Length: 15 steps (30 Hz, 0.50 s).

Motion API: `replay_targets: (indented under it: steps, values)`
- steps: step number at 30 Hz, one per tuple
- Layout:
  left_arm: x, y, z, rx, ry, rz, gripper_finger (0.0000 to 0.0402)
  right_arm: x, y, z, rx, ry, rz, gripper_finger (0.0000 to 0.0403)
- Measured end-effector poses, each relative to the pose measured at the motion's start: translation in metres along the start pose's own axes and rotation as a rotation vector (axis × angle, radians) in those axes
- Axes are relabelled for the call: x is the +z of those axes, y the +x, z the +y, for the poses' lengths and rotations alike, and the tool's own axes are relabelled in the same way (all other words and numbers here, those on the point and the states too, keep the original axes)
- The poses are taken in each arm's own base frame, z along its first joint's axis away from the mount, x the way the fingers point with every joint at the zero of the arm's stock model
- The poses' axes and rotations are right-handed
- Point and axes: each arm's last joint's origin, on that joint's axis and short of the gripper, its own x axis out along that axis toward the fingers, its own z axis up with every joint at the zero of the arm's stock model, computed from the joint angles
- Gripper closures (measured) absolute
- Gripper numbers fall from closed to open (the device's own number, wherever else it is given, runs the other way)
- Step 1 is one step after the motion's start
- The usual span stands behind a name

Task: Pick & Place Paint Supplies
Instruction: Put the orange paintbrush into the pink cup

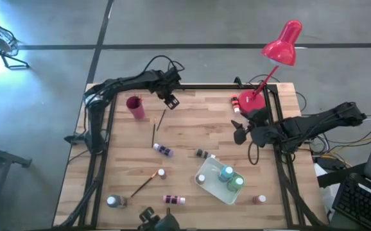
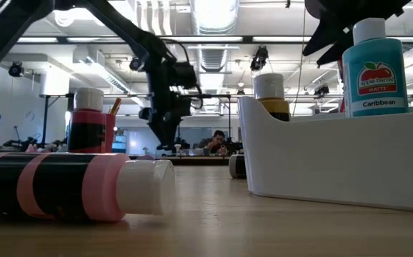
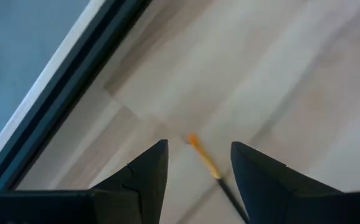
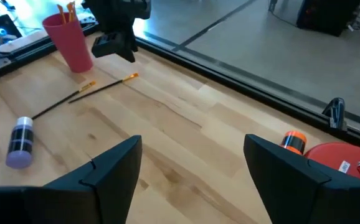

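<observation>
The left gripper (image 1: 171, 101) is being held over the table's (image 1: 192, 122) far side, beside the pink cup (image 1: 135, 106), fingers apart and empty, above an orange-tipped paintbrush (image 3: 206, 163). The right gripper (image 1: 239, 135) is being held open and empty near the red lamp base (image 1: 253, 100). A teal and a green bottle are standing in the white tray (image 1: 208, 183); other bottles are being left lying on the table.

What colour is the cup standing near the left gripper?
The plastic cup is pink-red, clearest in the right wrist view.
</observation>
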Motion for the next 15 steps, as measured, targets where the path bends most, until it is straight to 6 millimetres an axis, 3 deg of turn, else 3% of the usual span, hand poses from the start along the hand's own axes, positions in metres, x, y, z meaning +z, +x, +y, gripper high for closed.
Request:
replay_targets:
  steps: [9, 15]
  values:
    - [-0.003, 0.029, 0.024, -0.005, -0.097, 0.072, 0.0221, -0.002, 0.015, 0.003, -0.065, -0.009, 0.018, 0.0115]
    - [-0.003, 0.04, 0.022, -0.033, -0.121, 0.094, 0.0222, -0.002, 0.024, 0.001, -0.103, -0.014, 0.037, 0.013]
